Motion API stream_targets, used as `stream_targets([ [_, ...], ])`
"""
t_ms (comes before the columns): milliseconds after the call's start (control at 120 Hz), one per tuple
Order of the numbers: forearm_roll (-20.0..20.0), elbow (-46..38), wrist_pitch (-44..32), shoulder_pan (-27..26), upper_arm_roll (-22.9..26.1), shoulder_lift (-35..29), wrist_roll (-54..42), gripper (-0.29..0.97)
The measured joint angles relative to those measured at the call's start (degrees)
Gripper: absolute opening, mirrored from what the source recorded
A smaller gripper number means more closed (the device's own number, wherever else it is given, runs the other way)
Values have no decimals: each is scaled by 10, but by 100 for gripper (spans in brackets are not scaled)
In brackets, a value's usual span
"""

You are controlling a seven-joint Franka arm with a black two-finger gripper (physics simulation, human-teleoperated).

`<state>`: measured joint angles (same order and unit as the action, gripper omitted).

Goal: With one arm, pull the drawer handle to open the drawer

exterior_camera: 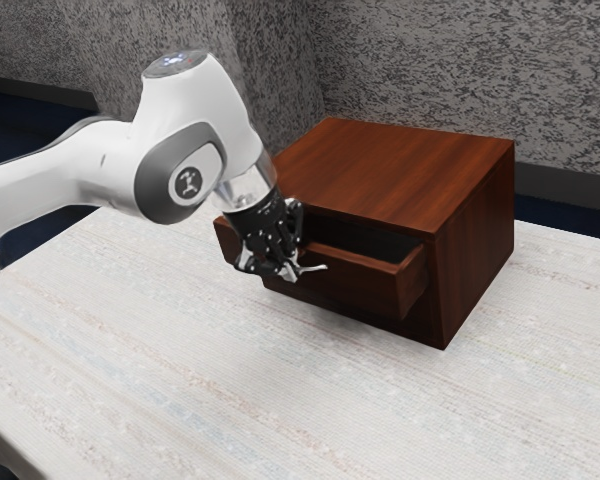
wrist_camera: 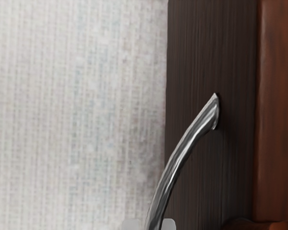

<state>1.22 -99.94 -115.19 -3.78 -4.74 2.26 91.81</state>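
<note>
Item: drawer [exterior_camera: 365,275], partly out of cabinet [exterior_camera: 420,180]. My gripper [exterior_camera: 283,268], fingers pinching handle [wrist_camera: 181,153]. I'd pull straight toward eight o'clock (exterior view), keeping the grip square.

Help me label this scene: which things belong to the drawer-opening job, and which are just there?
Job: gripper, handle, drawer, cabinet.
Just there: table, wall.
</note>
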Motion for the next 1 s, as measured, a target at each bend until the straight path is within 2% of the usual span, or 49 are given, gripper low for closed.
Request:
stream_targets([
  [1000, 0, -216, -26, -1, 0, -197, -2, -11],
])
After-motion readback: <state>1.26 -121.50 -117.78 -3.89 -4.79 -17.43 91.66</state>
